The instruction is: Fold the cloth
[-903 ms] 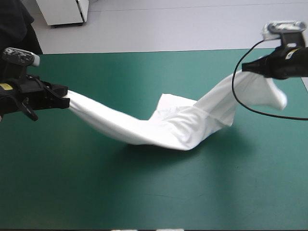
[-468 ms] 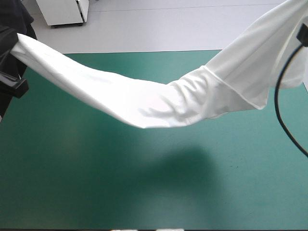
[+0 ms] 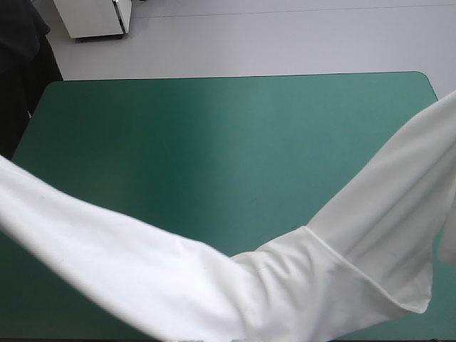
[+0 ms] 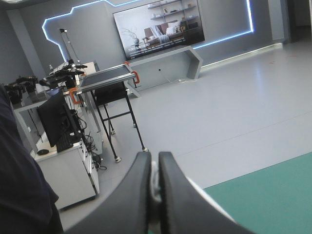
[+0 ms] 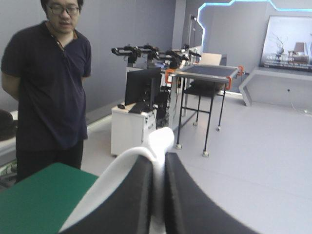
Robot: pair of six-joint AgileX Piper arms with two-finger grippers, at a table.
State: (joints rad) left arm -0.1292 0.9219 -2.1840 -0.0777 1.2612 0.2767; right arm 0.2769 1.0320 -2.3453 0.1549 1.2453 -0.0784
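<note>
In the high view the T-shirt (image 3: pixel 214 285) hangs lifted as one long white band over the near part of the table (image 3: pixel 214 142). Its left end runs out past the picture's left side, and neither gripper shows in this view. The left wrist view looks level into the room. There the left gripper (image 4: pixel 154 157) has its black fingers (image 4: pixel 139 185) drawn all but together in a pointed arch, with a thin sliver of the T-shirt (image 4: pixel 154 178) pinched between them. A patch of the teal-green cover lies beyond and to one side of it. Back in the high view, the band sags from that left end to its lowest stretch around the middle, where the cloth gathers in soft wrinkles. The far half of the table lies bare behind it, with both far corners in sight. Right of the middle a stitched hem curves across the cloth to a loose, open fold near the table's right edge. From there the cloth climbs steeply and leaves the picture at its right side. In the right wrist view the right gripper (image 5: pixel 157 158) is likewise nearly closed on the T-shirt (image 5: pixel 161 139). A rounded white fold bulges out just past its fingertips, and a strip of cloth trails down along the outside of one finger, with a corner of the teal-green cover beside it.
</note>
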